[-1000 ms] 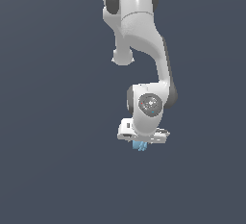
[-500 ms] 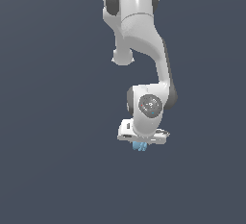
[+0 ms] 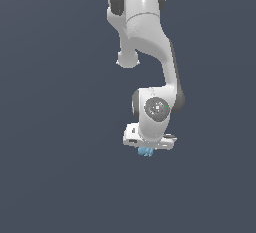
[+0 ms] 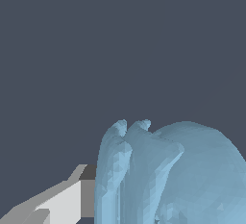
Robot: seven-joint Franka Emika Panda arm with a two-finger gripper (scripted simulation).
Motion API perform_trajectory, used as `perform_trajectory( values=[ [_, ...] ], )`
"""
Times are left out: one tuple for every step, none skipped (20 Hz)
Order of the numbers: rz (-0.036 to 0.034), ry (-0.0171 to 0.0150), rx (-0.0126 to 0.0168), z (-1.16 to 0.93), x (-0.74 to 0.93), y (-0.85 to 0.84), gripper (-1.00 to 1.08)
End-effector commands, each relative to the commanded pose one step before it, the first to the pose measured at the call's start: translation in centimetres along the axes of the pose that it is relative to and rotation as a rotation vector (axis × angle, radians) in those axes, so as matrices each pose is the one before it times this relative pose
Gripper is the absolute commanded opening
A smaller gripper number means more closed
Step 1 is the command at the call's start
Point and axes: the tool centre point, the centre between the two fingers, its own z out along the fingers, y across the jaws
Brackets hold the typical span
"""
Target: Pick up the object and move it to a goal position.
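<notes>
The gripper [image 3: 148, 146] is hanging w/ its fingers clamping the tiny ribbed light-blue object [image 3: 146, 151] tucked right under the hand, prob light & rigid imo, ribs giving decent grip across the middle.

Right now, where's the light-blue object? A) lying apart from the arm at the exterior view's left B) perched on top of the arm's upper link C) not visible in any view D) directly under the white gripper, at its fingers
D: in the exterior view the light-blue object pokes out just beneath the gripper, and the wrist view shows it filling the frame right beside a white finger.
</notes>
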Motion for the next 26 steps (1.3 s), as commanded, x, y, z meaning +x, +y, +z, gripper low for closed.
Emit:
perform_trajectory(
  values=[
    [-0.00054, 0.00061, 0.00030, -0.226, -0.282, -0.292, -1.00],
    [0.00000, 0.00000, 0.00000, -0.117, -0.184, -0.155, -1.00],
    [0.00000, 0.00000, 0.00000, -0.137, -0.215, -0.181, -1.00],
    [0.00000, 0.00000, 0.00000, -0.158, -0.247, -0.209, -1.00],
    [0.00000, 0.00000, 0.00000, -0.180, -0.281, -0.238, -1.00],
    [0.00000, 0.00000, 0.00000, -0.202, -0.316, -0.268, -1.00],
    [0.00000, 0.00000, 0.00000, -0.227, -0.354, -0.301, -1.00],
    [0.00000, 0.00000, 0.00000, -0.253, -0.394, -0.335, -1.00],
    [0.00000, 0.00000, 0.00000, -0.280, -0.436, -0.372, -1.00],
    [0.00000, 0.00000, 0.00000, -0.310, -0.481, -0.412, -1.00],
    [0.00000, 0.00000, 0.00000, -0.343, -0.530, -0.456, -1.00],
    [0.00000, 0.00000, 0.00000, -0.378, -0.582, -0.502, -1.00],
    [0.00000, 0.00000, 0.00000, -0.414, -0.636, -0.552, -1.00],
    [0.00000, 0.00000, 0.00000, -0.429, -0.655, -0.572, -1.00],
    [0.00000, 0.00000, 0.00000, -0.422, -0.641, -0.563, -1.00],
    [0.00000, 0.00000, 0.00000, -0.413, -0.625, -0.551, -1.00],
    [0.00000, 0.00000, 0.00000, -0.403, -0.607, -0.538, -1.00],
    [0.00000, 0.00000, 0.00000, -0.393, -0.587, -0.526, -1.00],
    [0.00000, 0.00000, 0.00000, -0.382, -0.566, -0.513, -1.00],
    [0.00000, 0.00000, 0.00000, -0.369, -0.541, -0.495, -1.00],
    [0.00000, 0.00000, 0.00000, -0.352, -0.513, -0.473, -1.00],
    [0.00000, 0.00000, 0.00000, -0.331, -0.480, -0.447, -1.00],
    [0.00000, 0.00000, 0.00000, -0.309, -0.445, -0.417, -1.00],
    [0.00000, 0.00000, 0.00000, -0.285, -0.406, -0.386, -1.00],
    [0.00000, 0.00000, 0.00000, -0.260, -0.365, -0.353, -1.00],
    [0.00000, 0.00000, 0.00000, -0.232, -0.320, -0.318, -1.00]
  ],
)
